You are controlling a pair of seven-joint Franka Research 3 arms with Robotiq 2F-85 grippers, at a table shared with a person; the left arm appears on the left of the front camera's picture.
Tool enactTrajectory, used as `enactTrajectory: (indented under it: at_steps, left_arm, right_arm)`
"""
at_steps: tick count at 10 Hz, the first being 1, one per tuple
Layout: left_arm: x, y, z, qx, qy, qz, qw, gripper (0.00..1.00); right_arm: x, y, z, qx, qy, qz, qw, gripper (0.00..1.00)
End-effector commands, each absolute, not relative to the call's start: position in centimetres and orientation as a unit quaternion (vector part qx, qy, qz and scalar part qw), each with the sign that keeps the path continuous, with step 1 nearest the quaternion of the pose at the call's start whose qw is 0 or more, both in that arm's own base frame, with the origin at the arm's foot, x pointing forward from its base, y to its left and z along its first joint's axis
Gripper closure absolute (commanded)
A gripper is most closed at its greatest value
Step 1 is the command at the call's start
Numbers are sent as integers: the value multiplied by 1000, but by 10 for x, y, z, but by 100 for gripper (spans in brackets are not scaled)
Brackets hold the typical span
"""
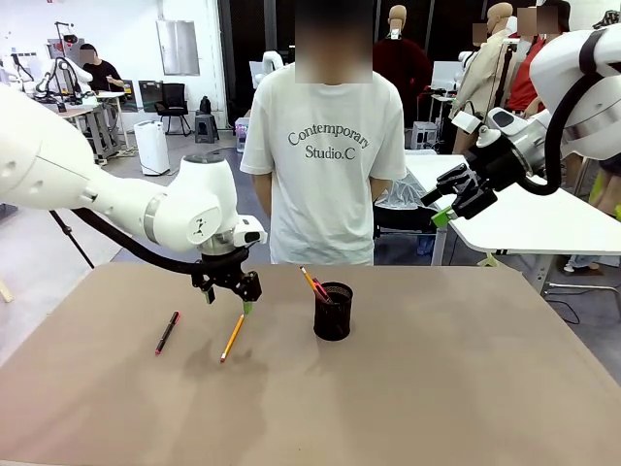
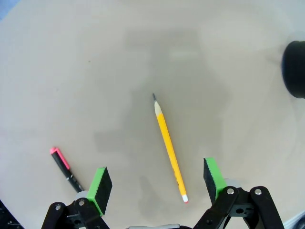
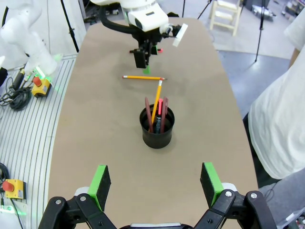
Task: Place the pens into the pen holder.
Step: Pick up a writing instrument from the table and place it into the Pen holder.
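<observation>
A yellow-orange pencil (image 1: 232,338) (image 2: 169,147) (image 3: 144,77) lies flat on the brown table. Left of it lies a black pen with red ends (image 1: 167,332) (image 2: 64,166). My left gripper (image 1: 229,297) (image 2: 158,183) hangs open just above the pencil's upper end, its green pads to either side of it and apart from it. The black mesh pen holder (image 1: 333,311) (image 3: 157,125) (image 2: 295,69) stands upright at mid-table with several pens in it. My right gripper (image 1: 439,207) (image 3: 156,183) is open and empty, raised high at the right, looking down on the holder.
A person in a white T-shirt (image 1: 323,165) stands at the table's far edge (image 1: 388,267). The person's shirt (image 3: 281,119) also borders the table in the right wrist view. A white table (image 1: 543,218) stands behind at the right.
</observation>
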State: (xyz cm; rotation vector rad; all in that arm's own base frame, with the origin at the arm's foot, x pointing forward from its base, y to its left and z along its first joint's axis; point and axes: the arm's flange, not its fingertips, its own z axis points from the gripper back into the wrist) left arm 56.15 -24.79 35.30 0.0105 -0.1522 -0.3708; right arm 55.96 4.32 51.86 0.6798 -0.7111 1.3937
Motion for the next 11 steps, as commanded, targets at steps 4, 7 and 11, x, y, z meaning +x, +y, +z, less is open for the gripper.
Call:
enactTrajectory:
  at_steps: [4, 7, 11]
  left_arm:
    - [569, -263, 322, -3, -67, -176, 982, 0]
    - [573, -268, 310, 6, -65, -172, 983, 0]
    - [577, -268, 302, 15, -68, -162, 984, 42]
  right_arm:
    - [559, 44, 520, 299, -314, 617, 657, 0]
    - [559, 44, 520, 299, -314, 617, 657, 0]
    - [559, 44, 520, 299, -314, 617, 657, 0]
